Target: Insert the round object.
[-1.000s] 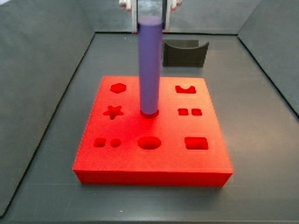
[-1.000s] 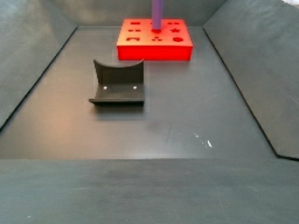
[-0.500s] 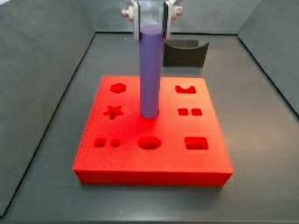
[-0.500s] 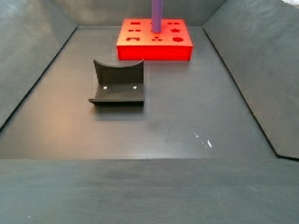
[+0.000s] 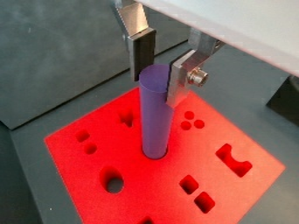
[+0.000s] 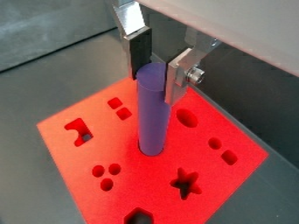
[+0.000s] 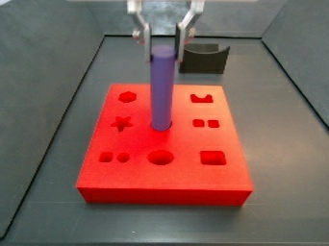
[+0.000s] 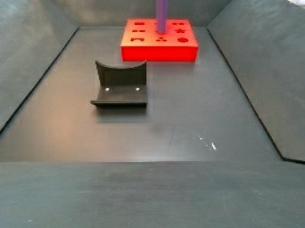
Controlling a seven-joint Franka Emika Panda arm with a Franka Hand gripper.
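In a wrist view the two-finger silver gripper (image 5: 165, 63) stands over the flat red plastic block with shaped cut-outs (image 5: 105, 131), and its dark-padded fingers (image 5: 142, 50) are clamped on the top of the long, slim, matte purple cylindrical peg (image 5: 156, 114), which stands upright with its lower end in a hole near the middle of the block; other cut-outs lie around its foot, none touching it, and the block's near edges meet bare dark floor. In a wrist view from the opposite side the same gripper (image 6: 162, 63) pinches the peg's (image 6: 151, 109) top between the plates, the peg rises straight from the block (image 6: 222, 179), a star cut-out (image 6: 184, 184) lies near its base and a round hole (image 6: 186, 116) just beside it. In a side view the gripper (image 7: 164, 29) holds the peg (image 7: 162, 82) vertical at the centre of the block (image 7: 161, 187); a larger round hole (image 7: 161, 158) sits in front of the peg's foot, the hexagon (image 7: 125, 95) and star to one side, squared cut-outs to the opposite side, and the dark L-shaped fixture (image 7: 205, 58) stands behind the block, apart from it, with open grey floor on both flanks up to the sloped walls. In a side view from far back, the block (image 8: 159, 51) lies at the far end of the floor, the peg (image 8: 161, 12) rising out of frame so the gripper is cut off, the fixture (image 8: 120, 85) stands well apart, and a wide stretch of bare floor runs forward.
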